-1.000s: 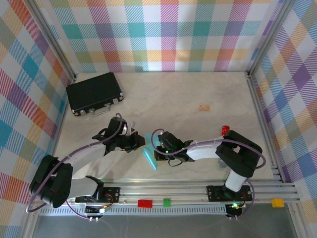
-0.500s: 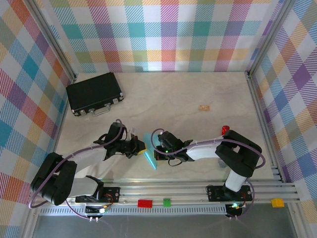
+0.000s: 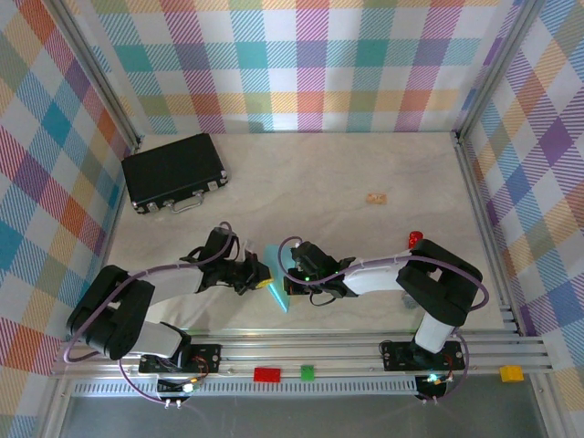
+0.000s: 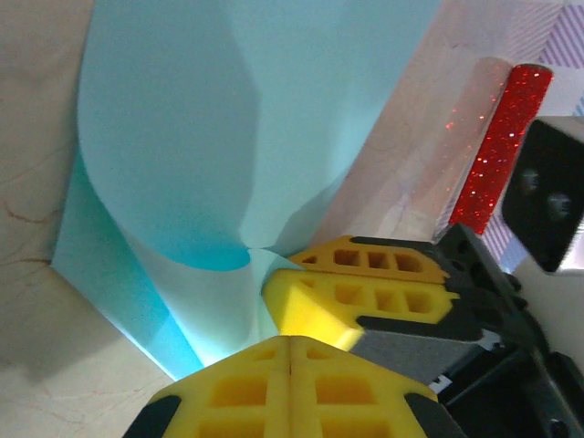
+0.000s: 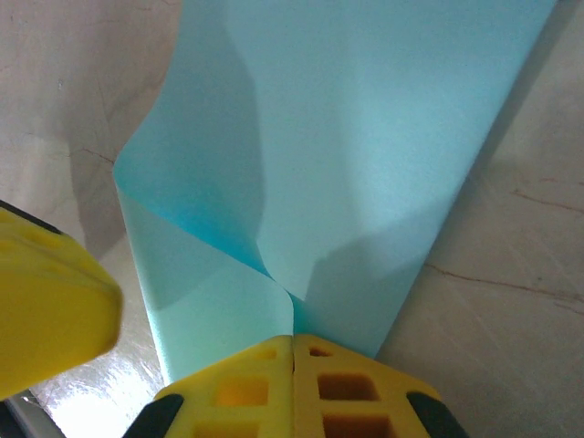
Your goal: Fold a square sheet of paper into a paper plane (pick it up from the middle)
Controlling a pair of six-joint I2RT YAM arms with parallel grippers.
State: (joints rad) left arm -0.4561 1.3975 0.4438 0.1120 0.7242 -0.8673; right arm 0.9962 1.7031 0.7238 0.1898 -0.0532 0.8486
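**Paper pinched at the fold, front and centre**

The paper (image 5: 365, 137) is thin, smooth and light turquoise, matte, with a darker blue where it shades itself. It's curled over into two layers, and the soft bend runs down to a sharp pinch. The right gripper (image 5: 292, 351) has that pinch: its yellow ribbed fingers are clamped together with the paper running in between them.

The left gripper (image 4: 290, 351) is squeezed flat too, tips at the paper's lower edge. Whether any paper sits between them, I can't tell.

From above, the paper is a narrow strip low on the pale marbled table (image 3: 365, 164), right between the two grippers.

A red glittery marker (image 4: 500, 146) lies just beyond the right arm. The black hard case (image 3: 173, 171), boxy with a silver handle, sits closed at far left, and a small tan scrap (image 3: 376, 197) lies well apart.
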